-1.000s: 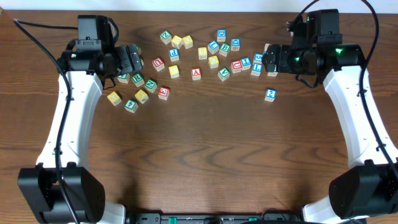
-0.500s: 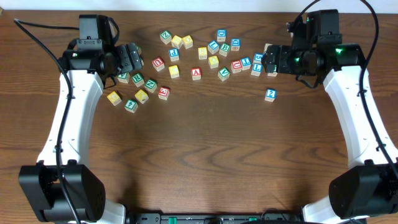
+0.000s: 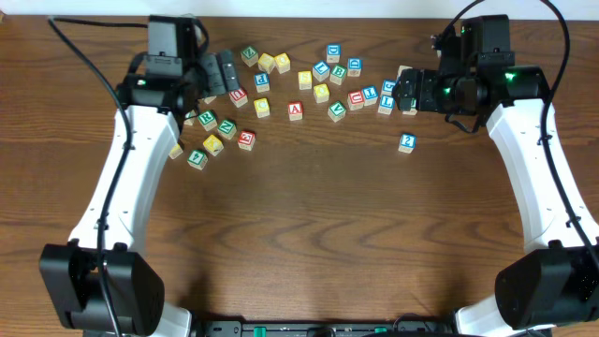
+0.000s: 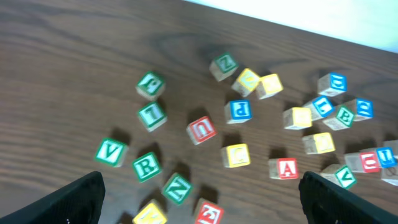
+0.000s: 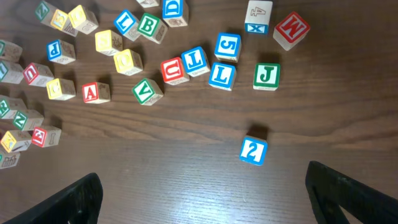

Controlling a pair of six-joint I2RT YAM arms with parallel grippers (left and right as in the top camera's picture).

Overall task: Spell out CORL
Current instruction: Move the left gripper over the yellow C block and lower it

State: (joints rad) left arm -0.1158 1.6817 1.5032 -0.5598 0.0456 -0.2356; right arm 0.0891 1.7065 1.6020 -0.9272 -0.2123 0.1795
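Many lettered wooden blocks lie scattered across the back of the table. A green R block (image 3: 207, 120) (image 4: 146, 165) sits in the left cluster, below and left of my left gripper (image 3: 218, 70) (image 4: 202, 202), which is open, empty and hovering above the blocks. A blue L block (image 3: 386, 103) (image 5: 222, 74) lies right by my right gripper (image 3: 403, 92) (image 5: 205, 193), which is open and empty above the blocks. A red block with a curved letter (image 5: 172, 70) lies left of the L. The yellow blocks' letters (image 5: 129, 61) are too faint to read.
A blue 2 block (image 3: 407, 142) (image 5: 253, 150) lies alone in front of the right cluster. A green J (image 5: 266, 75), a blue 5 (image 5: 227, 46) and a red M (image 5: 291, 29) crowd round the L. A green N (image 4: 176, 188) and a green V (image 4: 111, 151) flank the R.
My left arm has swung right and toward the back of the table, and its gripper now hangs over the upper left blocks. The right arm has not moved.
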